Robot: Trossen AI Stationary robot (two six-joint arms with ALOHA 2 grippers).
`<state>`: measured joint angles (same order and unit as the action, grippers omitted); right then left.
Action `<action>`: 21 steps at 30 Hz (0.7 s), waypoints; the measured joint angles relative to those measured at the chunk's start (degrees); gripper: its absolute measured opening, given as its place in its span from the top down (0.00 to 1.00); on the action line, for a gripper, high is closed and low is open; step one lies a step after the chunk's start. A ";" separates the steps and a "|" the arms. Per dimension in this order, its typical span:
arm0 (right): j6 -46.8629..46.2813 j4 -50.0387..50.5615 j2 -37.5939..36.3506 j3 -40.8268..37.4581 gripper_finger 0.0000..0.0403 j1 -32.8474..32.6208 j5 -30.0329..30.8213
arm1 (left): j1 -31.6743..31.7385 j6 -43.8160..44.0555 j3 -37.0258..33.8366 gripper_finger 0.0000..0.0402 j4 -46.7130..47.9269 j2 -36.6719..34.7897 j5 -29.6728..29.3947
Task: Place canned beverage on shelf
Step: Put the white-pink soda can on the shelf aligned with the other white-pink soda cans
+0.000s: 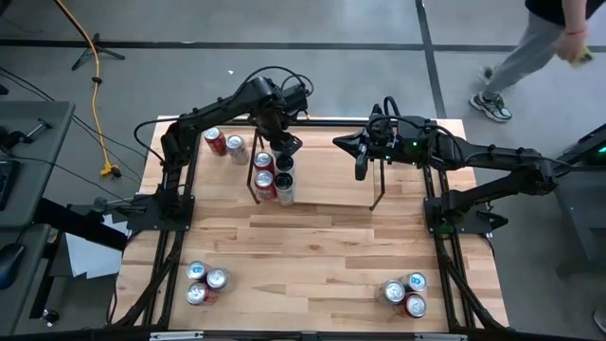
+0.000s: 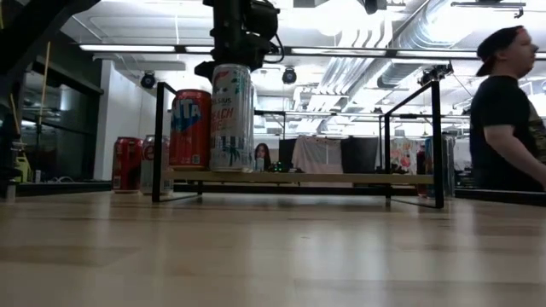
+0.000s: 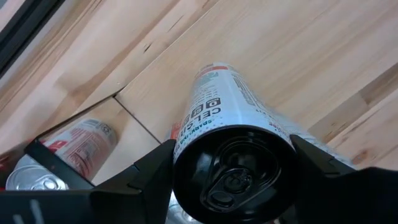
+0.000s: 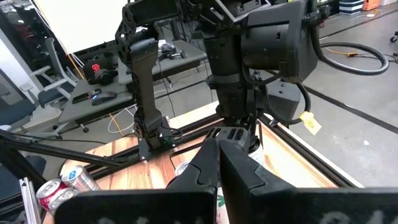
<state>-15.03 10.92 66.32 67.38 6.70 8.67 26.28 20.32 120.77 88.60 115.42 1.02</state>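
Observation:
My left gripper [image 1: 282,152] points down over the shelf's [image 1: 327,204] left end, part open around a tall white can [image 2: 232,119] with a black top [image 3: 233,168]. In the low view the can stands upright with its base at the shelf's top; whether it rests there I cannot tell. Beside it on the shelf stands a red can [image 2: 190,128]; the high view shows two red cans [image 1: 264,172] there. My right gripper [image 1: 339,142] hangs shut above the shelf's far edge, level, pointing toward the left arm and holding nothing. My left gripper has the white can's upper end, just below the black top, between its two fingers [image 3: 149,177], one on each side of the wall [image 3: 186,134]. The fingers come from above, pointing down. The can stays upright below them.
Loose cans stand in groups on the table: far left [image 1: 221,144], near left [image 1: 204,282] and near right [image 1: 405,294]. The shelf's right part [image 2: 341,177] is bare. A person [image 2: 508,111] is beyond the table's far right corner.

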 joint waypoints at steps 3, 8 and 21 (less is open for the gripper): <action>0.00 0.00 0.00 0.01 1.00 0.00 0.00 | -0.02 -0.42 0.00 0.48 -0.45 0.00 0.01; 0.00 0.00 0.00 0.02 1.00 0.00 0.00 | -0.24 -1.46 0.00 0.45 -1.43 0.00 0.02; 0.00 0.00 0.00 0.01 1.00 0.00 -0.01 | -1.27 -3.61 0.07 0.33 -3.32 -0.20 0.15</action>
<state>-15.03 10.92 66.32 67.39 6.70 8.65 25.02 16.71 120.84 85.27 115.22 1.17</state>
